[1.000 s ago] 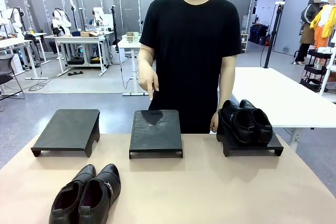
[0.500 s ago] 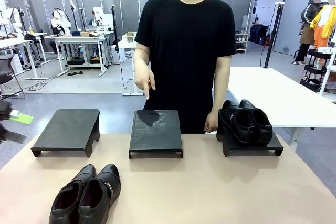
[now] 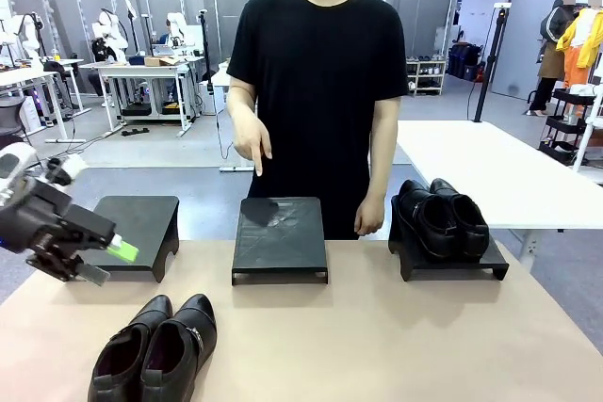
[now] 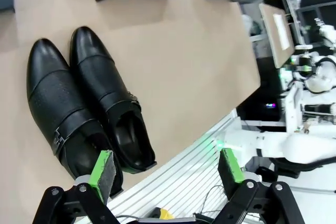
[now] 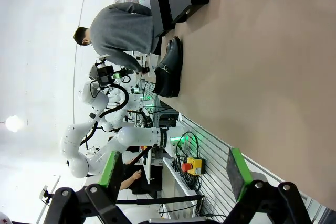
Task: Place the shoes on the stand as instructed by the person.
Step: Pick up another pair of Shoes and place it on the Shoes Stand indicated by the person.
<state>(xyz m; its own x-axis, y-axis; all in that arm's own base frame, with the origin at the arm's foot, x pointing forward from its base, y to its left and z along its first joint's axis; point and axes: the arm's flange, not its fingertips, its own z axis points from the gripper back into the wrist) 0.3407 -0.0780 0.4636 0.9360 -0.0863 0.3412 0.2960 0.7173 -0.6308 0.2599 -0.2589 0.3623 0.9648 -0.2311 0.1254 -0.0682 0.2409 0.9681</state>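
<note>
One pair of black shoes [image 3: 155, 350] with a strap and buckle lies on the table at the front left. The other pair of shoes [image 3: 441, 218] stands on the right stand [image 3: 471, 270]. The person [image 3: 316, 72] points a finger down at the bare middle stand [image 3: 279, 233]. My left gripper [image 3: 106, 263] hangs open above the table's left side, just behind the front pair and apart from it. In the left wrist view the buckled shoes [image 4: 84, 103] lie under my open left gripper [image 4: 166, 166]. My right gripper [image 5: 172, 170] is open and holds nothing; the front shoes [image 5: 169, 69] lie far off.
A third, bare stand [image 3: 122, 233] sits at the back left, right behind my left gripper. The tan table [image 3: 377, 345] has free room in the middle and at the right front. The person's other hand [image 3: 367, 221] hangs beside the right stand.
My left arm has come in from the left edge and now hangs over the table behind the front shoes. The person has shifted slightly left, still pointing at the middle stand.
</note>
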